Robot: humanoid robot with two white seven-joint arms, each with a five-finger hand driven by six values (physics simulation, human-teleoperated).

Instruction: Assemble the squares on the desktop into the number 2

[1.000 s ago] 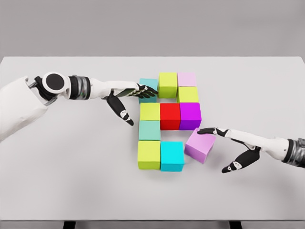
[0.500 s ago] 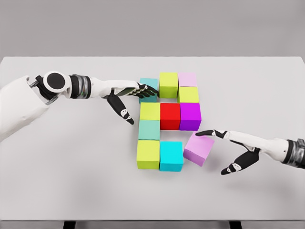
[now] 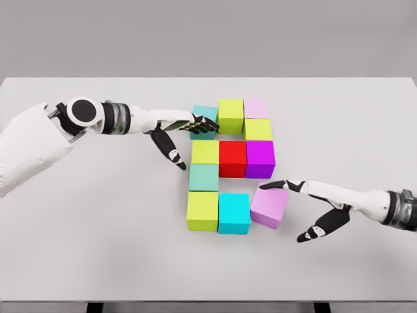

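Coloured cubes form a figure on the white table (image 3: 98, 248). Top row: a teal cube (image 3: 203, 119), a lime cube (image 3: 229, 115), a pale pink cube (image 3: 256, 108); below it a yellow-green cube (image 3: 258, 129). Middle row: yellow (image 3: 204, 152), red (image 3: 232, 158), magenta (image 3: 260, 158). A mint cube (image 3: 204, 177) sits above a lime cube (image 3: 202, 210) and a cyan cube (image 3: 234, 213). A lilac cube (image 3: 270, 207) lies slightly turned beside the cyan one. My right hand (image 3: 293, 205) is open, fingertips on the lilac cube's upper left corner. My left hand (image 3: 192, 134) is open, fingertips touching the teal cube.
The table's front edge runs along the bottom of the view and its far edge lies behind the cubes. Bare tabletop stretches to the left and right of the figure.
The lilac cube has been pushed left and turned squarer, ending closer to the cyan cube. My right hand moved left with it. My left arm shifted slightly right.
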